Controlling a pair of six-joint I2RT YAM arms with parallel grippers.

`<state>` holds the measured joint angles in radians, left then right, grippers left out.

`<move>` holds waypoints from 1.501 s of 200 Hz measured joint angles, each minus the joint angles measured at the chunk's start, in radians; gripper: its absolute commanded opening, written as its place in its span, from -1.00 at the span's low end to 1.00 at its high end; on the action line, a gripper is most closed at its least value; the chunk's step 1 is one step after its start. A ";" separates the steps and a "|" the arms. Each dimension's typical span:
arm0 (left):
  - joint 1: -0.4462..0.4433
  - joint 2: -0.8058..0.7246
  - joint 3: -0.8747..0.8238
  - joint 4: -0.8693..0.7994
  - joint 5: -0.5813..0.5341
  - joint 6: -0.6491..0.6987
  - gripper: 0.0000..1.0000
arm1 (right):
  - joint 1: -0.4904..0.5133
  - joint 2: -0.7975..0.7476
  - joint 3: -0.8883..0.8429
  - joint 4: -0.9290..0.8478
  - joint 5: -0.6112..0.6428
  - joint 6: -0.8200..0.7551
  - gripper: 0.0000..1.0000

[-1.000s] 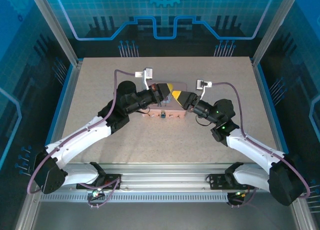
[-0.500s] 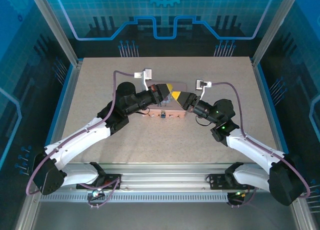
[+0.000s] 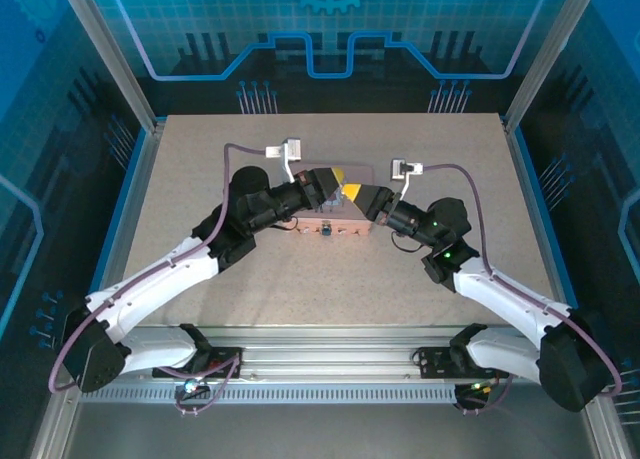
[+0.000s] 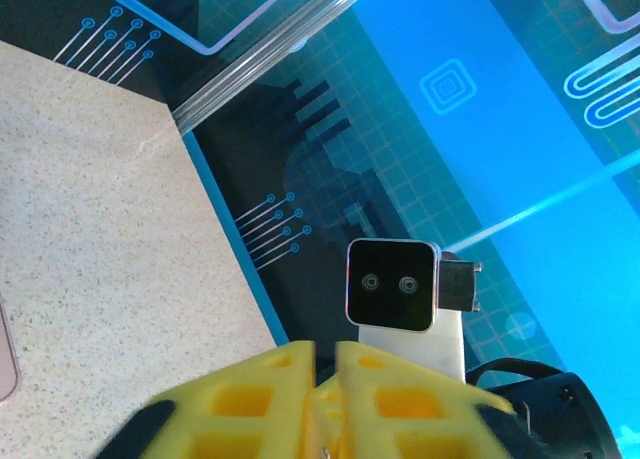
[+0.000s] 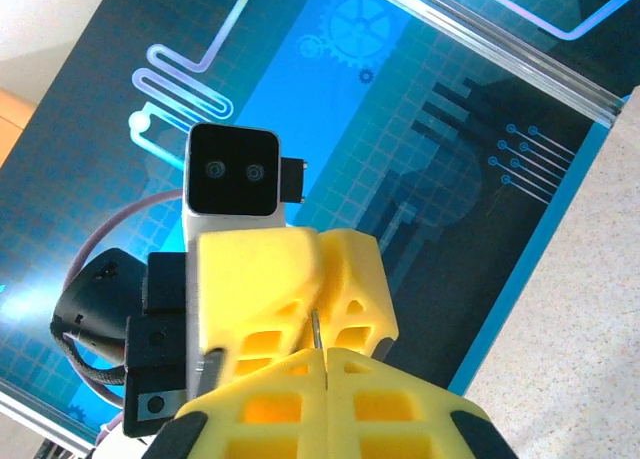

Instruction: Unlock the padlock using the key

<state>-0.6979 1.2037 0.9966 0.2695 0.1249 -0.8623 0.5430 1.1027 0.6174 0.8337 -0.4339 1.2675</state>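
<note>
Speckled beige bench (image 3: 200, 179): wide bare margins, edges far off. Pink rectangular tin box (image 3: 350, 222) mid-bench, under both wrists. Right gripper (image 5: 322, 364) clenched on thin grey metal key (image 5: 315, 329); left gripper (image 4: 325, 364) near-closed, can't tell if gripping. Tiny dark-and-blue padlock (image 3: 326, 232) at tin's near side: lower slowly, align blade w/ keyhole.

Speckled beige tabletop (image 3: 200, 169) w/ blue edge strip, alu frame posts (image 3: 108, 59), blue circuit-print wall panels (image 3: 420, 29).
</note>
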 measured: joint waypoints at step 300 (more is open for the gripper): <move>0.054 0.003 0.107 -0.291 0.525 0.047 -0.52 | -0.171 -0.042 0.413 -1.038 -0.527 -0.600 -1.00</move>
<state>-0.6437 1.2064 1.1038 -0.0216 0.6495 -0.8154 0.3717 1.0611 1.0302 -0.2039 -0.9611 0.6678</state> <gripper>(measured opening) 0.296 0.065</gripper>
